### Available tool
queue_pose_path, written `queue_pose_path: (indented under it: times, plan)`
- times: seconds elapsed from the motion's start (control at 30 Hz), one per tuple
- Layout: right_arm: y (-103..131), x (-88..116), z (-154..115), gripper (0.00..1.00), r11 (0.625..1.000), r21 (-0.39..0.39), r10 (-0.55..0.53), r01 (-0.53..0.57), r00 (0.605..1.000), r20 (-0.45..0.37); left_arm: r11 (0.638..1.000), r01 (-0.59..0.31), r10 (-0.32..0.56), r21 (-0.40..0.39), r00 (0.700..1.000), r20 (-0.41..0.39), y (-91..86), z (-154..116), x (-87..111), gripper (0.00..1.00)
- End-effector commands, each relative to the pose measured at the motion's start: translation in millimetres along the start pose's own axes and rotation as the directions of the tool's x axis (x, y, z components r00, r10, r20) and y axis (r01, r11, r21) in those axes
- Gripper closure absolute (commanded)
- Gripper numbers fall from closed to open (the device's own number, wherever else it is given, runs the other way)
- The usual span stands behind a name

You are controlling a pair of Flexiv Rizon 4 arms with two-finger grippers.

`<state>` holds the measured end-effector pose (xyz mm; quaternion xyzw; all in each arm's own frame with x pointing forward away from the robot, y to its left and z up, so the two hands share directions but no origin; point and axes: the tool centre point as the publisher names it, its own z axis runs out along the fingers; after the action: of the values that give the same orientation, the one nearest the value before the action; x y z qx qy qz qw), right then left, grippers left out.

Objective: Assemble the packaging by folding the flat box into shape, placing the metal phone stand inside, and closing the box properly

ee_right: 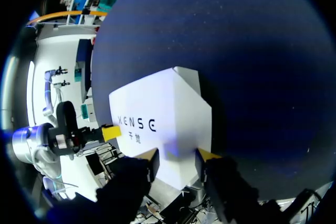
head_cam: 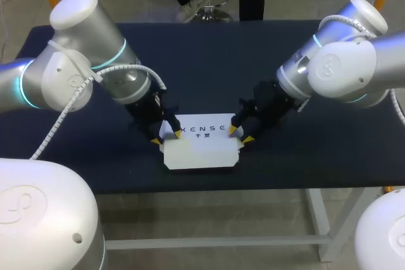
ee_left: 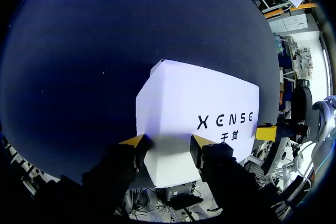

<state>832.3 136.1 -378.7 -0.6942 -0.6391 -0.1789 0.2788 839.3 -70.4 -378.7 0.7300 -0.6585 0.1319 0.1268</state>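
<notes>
**Two arms are flanking one white box (head_cam: 201, 151)**

My left gripper (ee_left: 167, 142) is standing with its jaws partly open. Its two yellow tips are straddling the box's left end, one just outside the end edge and the other over the top face, close to the dark lettering (ee_left: 226, 124). I cannot tell whether either tip is pressing on the card, and the jaws are not clamping anything between them.

My right gripper (ee_right: 178, 156) is doing the same at the opposite end. Its jaws are likewise partly open, and a corner of the box is showing between the tips. It is holding nothing.

The box itself is lying flat on the dark blue table (head_cam: 266, 49), folded into shape with its printed face up. It is sitting near the table's front edge, about midway across. A flap (head_cam: 201, 161) with notched corners is showing along the side nearest me.

Past the box, each wrist view is showing one yellow tip of the other gripper at the far end. Beyond that, the dark tabletop is running on to its back edge.
</notes>
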Motion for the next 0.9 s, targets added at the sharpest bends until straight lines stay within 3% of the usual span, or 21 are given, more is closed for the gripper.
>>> queue_pose_path:
  times: [0.03,0.33,0.5,0.6,0.9]
  plan:
    - [1.4,0.9,0.4,0.53,1.000,0.006,-0.001,0.002,1.000,-0.004,1.000,0.000,0.000,0.000,1.000,0.006,-0.4,5.0,-0.3,0.45]
    - [1.1,0.6,2.2,0.52,1.000,0.011,-0.008,0.008,1.000,-0.011,1.000,-0.007,0.007,-0.003,1.000,-0.008,-0.5,5.7,-1.9,0.42]
    - [0.9,0.5,3.3,0.53,1.000,0.011,-0.015,0.015,1.000,-0.025,1.000,-0.025,0.026,0.011,0.997,-0.069,-0.6,8.0,-4.6,0.42]
    - [1.4,0.1,4.3,0.53,1.000,0.013,-0.015,0.015,0.999,-0.032,0.999,-0.027,0.029,0.019,0.995,-0.098,-0.6,9.1,-5.6,0.35]
    - [2.3,-1.1,5.8,0.53,1.000,0.006,-0.014,0.014,0.998,-0.056,0.999,-0.028,0.031,0.026,0.988,-0.153,-0.8,10.7,-7.5,0.35]
